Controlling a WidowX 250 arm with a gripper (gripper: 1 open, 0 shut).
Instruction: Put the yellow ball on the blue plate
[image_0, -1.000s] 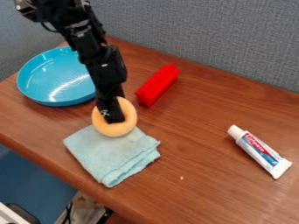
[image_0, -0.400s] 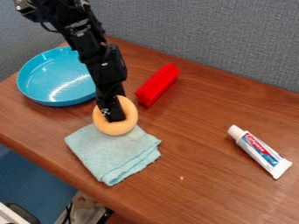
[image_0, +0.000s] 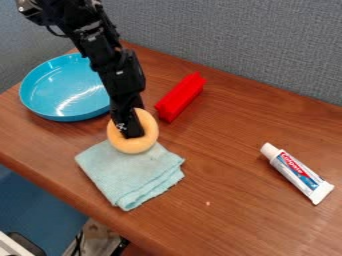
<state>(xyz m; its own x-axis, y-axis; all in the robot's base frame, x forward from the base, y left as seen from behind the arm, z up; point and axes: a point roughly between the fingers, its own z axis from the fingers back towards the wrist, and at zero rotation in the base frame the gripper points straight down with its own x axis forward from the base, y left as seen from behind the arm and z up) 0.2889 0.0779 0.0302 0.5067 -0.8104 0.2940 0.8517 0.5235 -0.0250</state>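
The yellow ball (image_0: 134, 140) rests on the far edge of a light teal folded cloth (image_0: 127, 170) near the table's front. My gripper (image_0: 127, 127) comes down onto the top of the ball from the black arm (image_0: 107, 60) and is shut on it. The blue plate (image_0: 60, 90) lies at the left rear, a short way behind and left of the ball, with nothing showing in it. The arm hides part of the plate's right rim.
A red rectangular block (image_0: 179, 97) lies just right of the arm, behind the ball. A toothpaste tube (image_0: 295, 171) lies at the right. The wooden table's (image_0: 227, 140) front edge runs diagonally below the cloth.
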